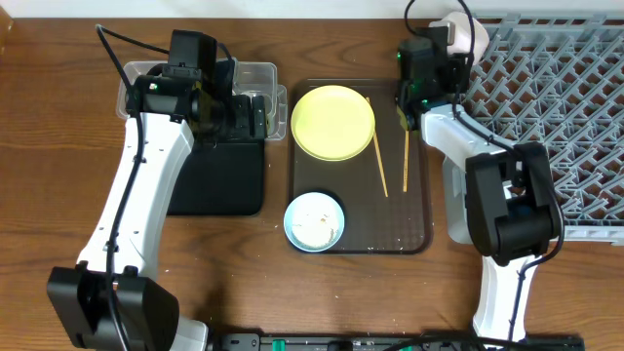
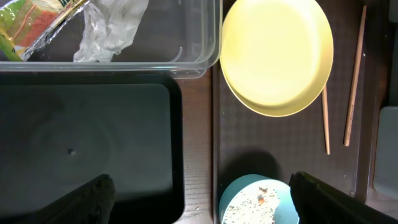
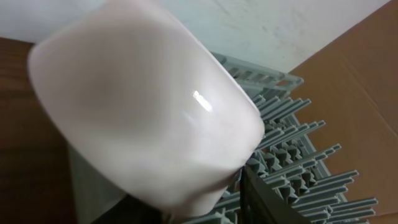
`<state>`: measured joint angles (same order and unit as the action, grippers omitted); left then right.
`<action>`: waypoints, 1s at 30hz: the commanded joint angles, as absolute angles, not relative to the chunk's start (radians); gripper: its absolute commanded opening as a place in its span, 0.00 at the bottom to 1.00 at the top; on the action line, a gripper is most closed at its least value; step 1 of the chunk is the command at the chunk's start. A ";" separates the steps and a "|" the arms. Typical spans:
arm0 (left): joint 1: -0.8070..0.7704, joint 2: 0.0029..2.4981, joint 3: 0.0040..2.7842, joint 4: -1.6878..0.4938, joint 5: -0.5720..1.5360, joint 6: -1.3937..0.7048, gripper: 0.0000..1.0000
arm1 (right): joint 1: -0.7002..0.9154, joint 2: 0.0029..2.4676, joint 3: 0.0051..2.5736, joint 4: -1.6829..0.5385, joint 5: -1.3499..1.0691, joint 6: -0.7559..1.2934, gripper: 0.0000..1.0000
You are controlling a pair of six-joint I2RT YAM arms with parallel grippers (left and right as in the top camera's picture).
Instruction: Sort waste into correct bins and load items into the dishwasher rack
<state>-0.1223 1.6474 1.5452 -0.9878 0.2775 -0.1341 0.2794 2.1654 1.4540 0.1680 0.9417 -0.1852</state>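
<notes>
1. Overhead: the white bowl (image 1: 468, 34) is held by the right end effector (image 1: 450, 51) at the rack's (image 1: 556, 107) corner. The plate (image 1: 332, 121), blue bowl (image 1: 314, 221) and chopsticks (image 1: 379, 148) lie on the brown tray (image 1: 414, 229).
2. Left wrist: the left end effector (image 2: 202, 180) is spread wide and empty over the black tray (image 2: 87, 143). The wrapper (image 2: 37, 22) and paper (image 2: 109, 31) lie in the clear tub (image 2: 199, 62).
3. Right wrist: the white bowl is seen tilted in front of the rack.

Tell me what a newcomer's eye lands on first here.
The white bowl fills the right wrist view, tilted and held by the right pincer at the left edge of the grey dishwasher rack. Next comes the bright yellow plate on the dark brown tray, with two chopsticks lying beside it.
</notes>
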 commanded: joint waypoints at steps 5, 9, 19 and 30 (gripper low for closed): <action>-0.119 1.648 1.555 -0.990 0.268 -0.133 0.92 | 0.286 2.179 1.460 0.144 0.931 -0.160 0.36; -0.119 1.648 1.555 -0.990 0.268 -0.133 0.92 | 0.268 2.178 1.460 0.117 0.931 -0.077 0.36; -0.119 1.648 1.555 -0.990 0.268 -0.133 0.92 | 0.223 2.164 1.460 0.099 0.931 0.028 0.36; -0.119 1.648 1.555 -0.990 0.268 -0.133 0.92 | 0.197 2.150 1.460 0.101 0.921 0.049 0.46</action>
